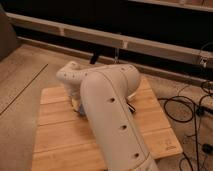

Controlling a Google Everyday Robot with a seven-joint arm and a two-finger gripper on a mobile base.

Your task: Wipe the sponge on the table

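One small patch of the sponge (pixel 78 111) shows on the left half of the table (pixel 60 145), directly under the gripper (pixel 76 101) beneath the bent arm (pixel 112 115); neither its grip nor how much wiping remains can be told.

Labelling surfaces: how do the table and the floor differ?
The table is light-brown planks; the floor is grey and speckled. The table carries the sponge, with the gripper over it, mostly hidden by the arm; the floor carries black cables. Both are flat.
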